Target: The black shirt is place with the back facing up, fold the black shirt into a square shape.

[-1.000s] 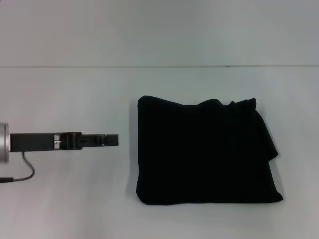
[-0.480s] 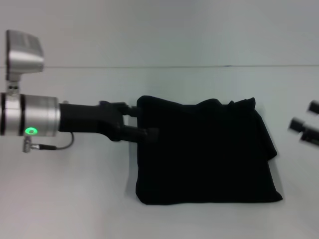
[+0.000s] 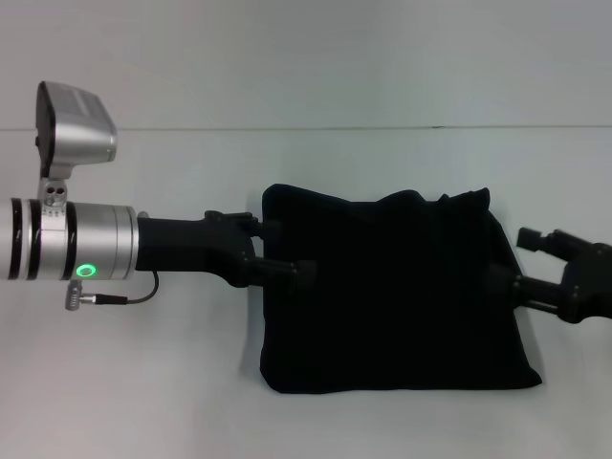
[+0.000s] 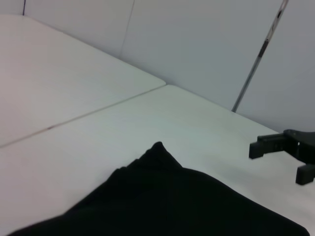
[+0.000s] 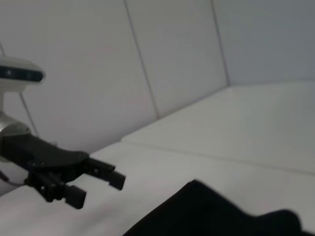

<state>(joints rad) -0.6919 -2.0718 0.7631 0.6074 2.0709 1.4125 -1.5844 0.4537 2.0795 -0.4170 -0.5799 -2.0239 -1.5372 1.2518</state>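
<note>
The black shirt lies folded into a rough square on the white counter. The left gripper, fingers apart, reaches over its left edge; the right gripper, also spread, is at its right edge.

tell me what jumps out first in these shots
The black shirt, already folded into a rough square, lies mid-table. The left pincer, open, reaches over its left edge. The right pincer, open too, meets its right edge.
</note>
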